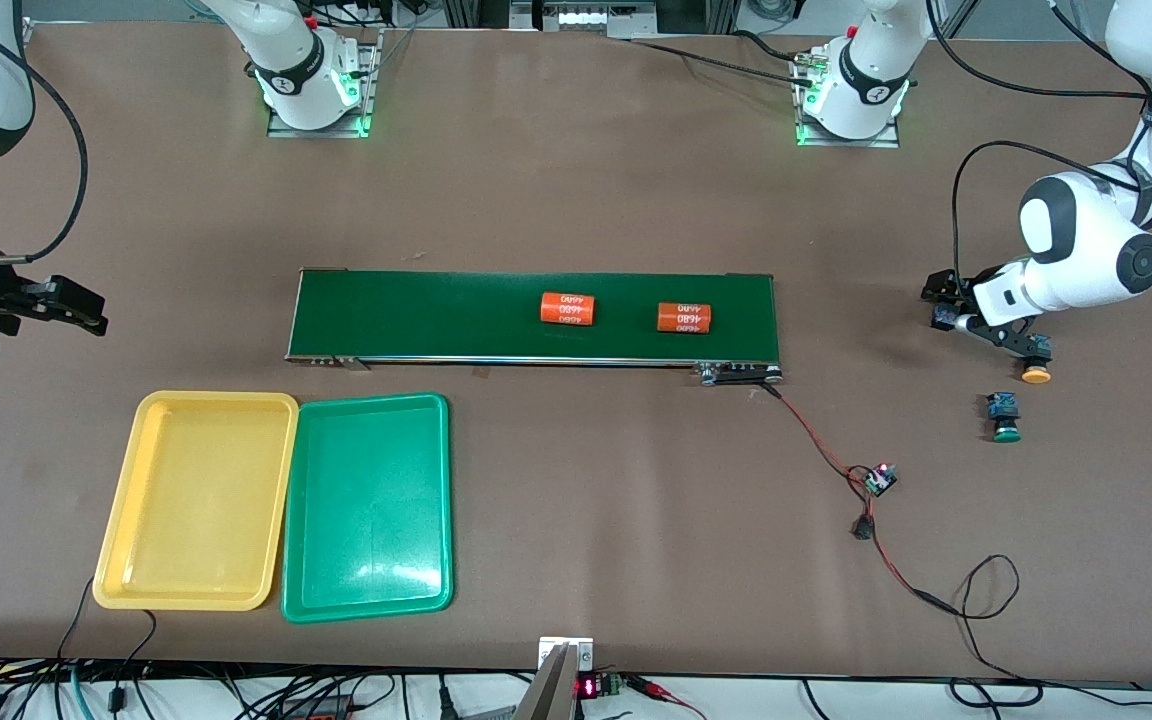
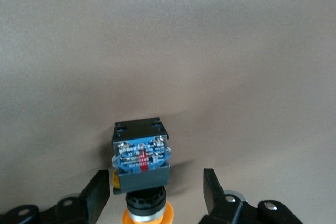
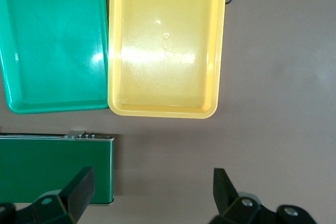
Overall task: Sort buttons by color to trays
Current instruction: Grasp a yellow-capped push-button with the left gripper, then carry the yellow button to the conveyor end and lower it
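Matte brown table (image 1: 576, 180), evenly lit, cables (image 1: 236, 690) along its camera-side edge.

Bright, even overhead light, white glare in the yellow tray (image 3: 166, 51), soft shadows.

orange-capped button (image 2: 142, 182) | cap cut by frame edge | contact unclear

A brown table (image 1: 576, 200) carries everything. A long dark-green conveyor belt (image 1: 436, 315) lies across its middle. Nearer the front camera, toward the right arm's end, a yellow tray (image 1: 116, 520) and a green tray (image 1: 296, 590) sit side by side, touching. Toward the left arm's end lie a yellow-capped button (image 1: 1036, 372) and, just nearer the camera, a green-capped button (image 1: 1005, 418). A small circuit board (image 1: 879, 479) with red-and-black wires (image 1: 816, 440) lies near the belt's end.
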`<state>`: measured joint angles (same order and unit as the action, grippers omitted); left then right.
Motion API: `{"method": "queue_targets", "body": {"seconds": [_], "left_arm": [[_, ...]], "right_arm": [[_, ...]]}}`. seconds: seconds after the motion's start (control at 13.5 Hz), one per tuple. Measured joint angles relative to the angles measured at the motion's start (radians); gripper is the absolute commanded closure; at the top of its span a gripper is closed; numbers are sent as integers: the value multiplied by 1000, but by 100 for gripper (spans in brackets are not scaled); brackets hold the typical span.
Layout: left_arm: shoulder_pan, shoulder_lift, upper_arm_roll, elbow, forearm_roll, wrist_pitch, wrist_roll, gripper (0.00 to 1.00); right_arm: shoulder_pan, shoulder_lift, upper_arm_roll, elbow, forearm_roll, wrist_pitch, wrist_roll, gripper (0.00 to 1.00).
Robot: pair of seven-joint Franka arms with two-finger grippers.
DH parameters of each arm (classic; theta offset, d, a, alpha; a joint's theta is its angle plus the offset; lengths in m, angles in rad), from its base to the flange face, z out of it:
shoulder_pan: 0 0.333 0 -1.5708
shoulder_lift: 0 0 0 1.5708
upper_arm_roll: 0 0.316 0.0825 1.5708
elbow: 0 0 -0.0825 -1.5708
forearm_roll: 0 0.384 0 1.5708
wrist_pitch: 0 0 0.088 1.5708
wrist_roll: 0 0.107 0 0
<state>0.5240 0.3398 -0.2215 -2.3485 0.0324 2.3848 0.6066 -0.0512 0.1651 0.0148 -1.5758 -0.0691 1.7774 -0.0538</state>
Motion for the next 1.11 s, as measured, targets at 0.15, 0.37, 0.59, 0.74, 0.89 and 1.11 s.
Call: {"method": "queue_targets", "body": {"seconds": [0.15,0.37,0.59,0.74,0.89,1.11], "left_arm": [[0,4,0,-1,10,10,0,86],[0,4,-1,-1,21,12,0,100],[-10,-6,-3,4,37,2,-3,100],[-38,-35,-7,27,39,-55,-36,100],[-92,-85,-11,87,40,-163,-89,100],[-186,-156,-20,187,40,-308,-218,100]], "right_arm": [[0,0,0,0,0,0,0,0],[0,1,1,0,0,0,0,0],[1,1,2,0,0,0,0,0],[1,1,2,0,0,0,0,0],[1,1,2,0,0,0,0,0],[1,1,2,0,0,0,0,0]]}}
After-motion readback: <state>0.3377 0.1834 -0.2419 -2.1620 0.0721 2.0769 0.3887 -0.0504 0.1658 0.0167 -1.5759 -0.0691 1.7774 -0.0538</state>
